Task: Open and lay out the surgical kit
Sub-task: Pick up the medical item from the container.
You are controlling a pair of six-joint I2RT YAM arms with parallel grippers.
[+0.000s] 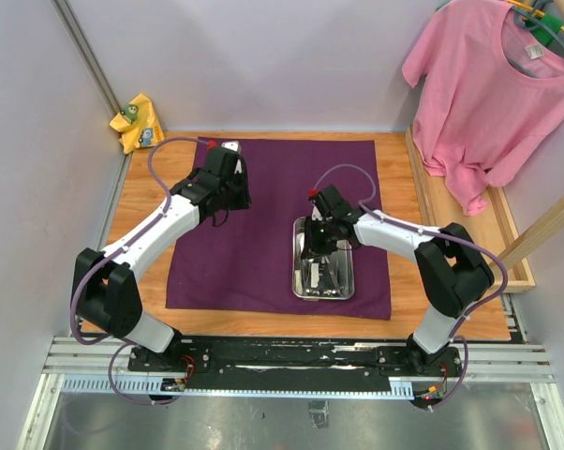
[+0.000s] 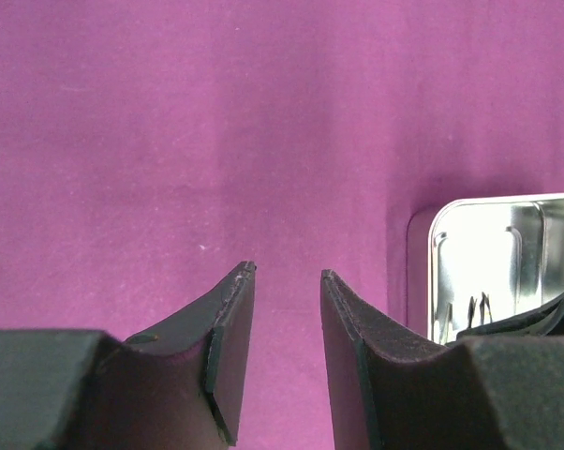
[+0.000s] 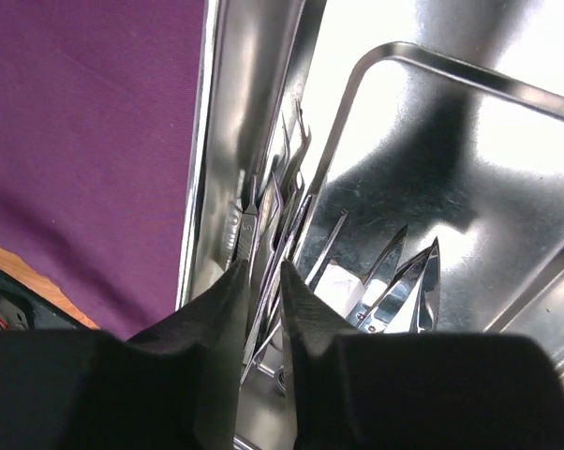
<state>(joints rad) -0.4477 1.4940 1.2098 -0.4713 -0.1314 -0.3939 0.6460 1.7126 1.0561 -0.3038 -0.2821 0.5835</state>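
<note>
Over the table's [image 1: 399, 187] purple cloth wrap [image 1: 263, 178], your left fingers [image 2: 230, 337] are hovering spread; your right fingers [image 3: 221, 319] are straddling slim instruments [image 3: 274, 234] in the steel tray [image 1: 343, 281], grip unclear.

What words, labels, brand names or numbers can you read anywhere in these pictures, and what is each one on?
No text can be read in any view.
Neck tag of the pink T-shirt: too small to read.
Green patch on the yellow rag: blurred, no letters legible.
Steel tray and purple cloth: no markings show.

High rear overview; close wrist views, tray [image 1: 346, 272] shared
</note>
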